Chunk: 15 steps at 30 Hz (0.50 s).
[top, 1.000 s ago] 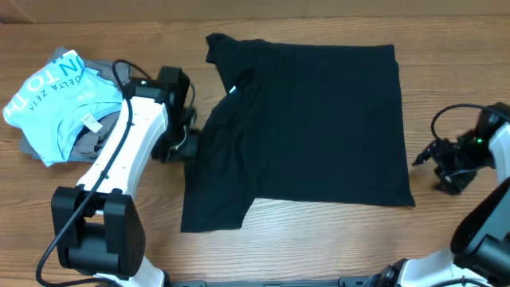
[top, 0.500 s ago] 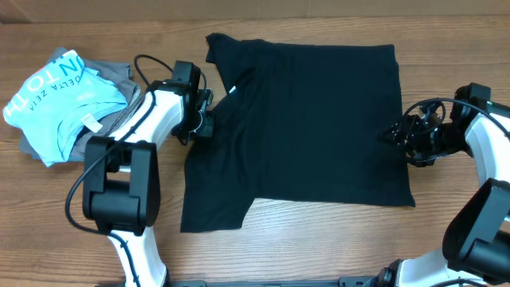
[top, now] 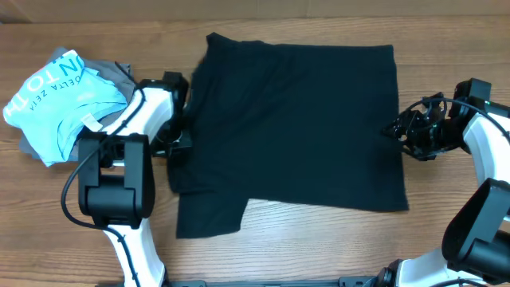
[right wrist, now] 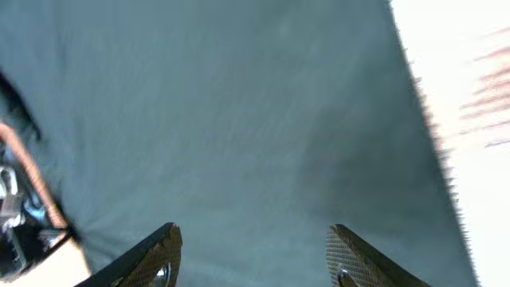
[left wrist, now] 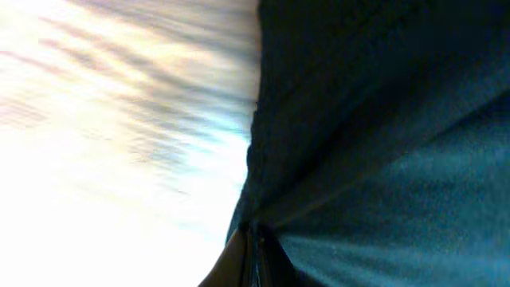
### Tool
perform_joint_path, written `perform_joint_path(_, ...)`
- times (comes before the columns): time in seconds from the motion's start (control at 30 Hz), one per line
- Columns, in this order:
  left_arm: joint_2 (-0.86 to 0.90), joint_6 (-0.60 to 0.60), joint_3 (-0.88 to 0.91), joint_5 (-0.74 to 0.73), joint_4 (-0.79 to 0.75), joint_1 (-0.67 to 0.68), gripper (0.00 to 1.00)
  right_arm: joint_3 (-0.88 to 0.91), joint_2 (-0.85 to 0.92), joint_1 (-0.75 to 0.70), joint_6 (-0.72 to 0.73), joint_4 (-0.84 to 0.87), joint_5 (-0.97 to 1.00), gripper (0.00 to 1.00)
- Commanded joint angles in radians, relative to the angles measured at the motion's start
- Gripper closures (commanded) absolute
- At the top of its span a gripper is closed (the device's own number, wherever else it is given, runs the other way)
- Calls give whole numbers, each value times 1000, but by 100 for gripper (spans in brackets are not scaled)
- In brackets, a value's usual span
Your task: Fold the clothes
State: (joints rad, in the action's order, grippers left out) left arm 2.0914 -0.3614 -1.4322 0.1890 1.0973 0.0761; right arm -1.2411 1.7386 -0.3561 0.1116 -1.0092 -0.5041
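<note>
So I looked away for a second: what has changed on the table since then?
The left gripper closed on the black T-shirt at its left edge and dragged that side leftward. The right gripper moved in over the shirt's right edge, jaws open. The light blue shirt and grey garments stayed put.

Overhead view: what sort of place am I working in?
Probably a robot lab bench for laundry folding: a wood-grain table, a black T-shirt spread flat on it, a pile of other garments, and the left arm and right arm at it.
</note>
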Motion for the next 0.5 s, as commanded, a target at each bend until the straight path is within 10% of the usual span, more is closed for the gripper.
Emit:
perform_joint_path(0.0, 38, -66, 22, 69, 12, -15, 91, 46, -27, 23, 72, 49, 68, 38)
perform_joint_path(0.23, -17, -61, -61, 69, 71, -17, 77, 126, -26, 30, 146, 168, 156, 48)
perform_joint_path(0.47, -121, -18, -183, 24, 80, -17, 28, 264, -23, 30, 271, 349, 193, 78)
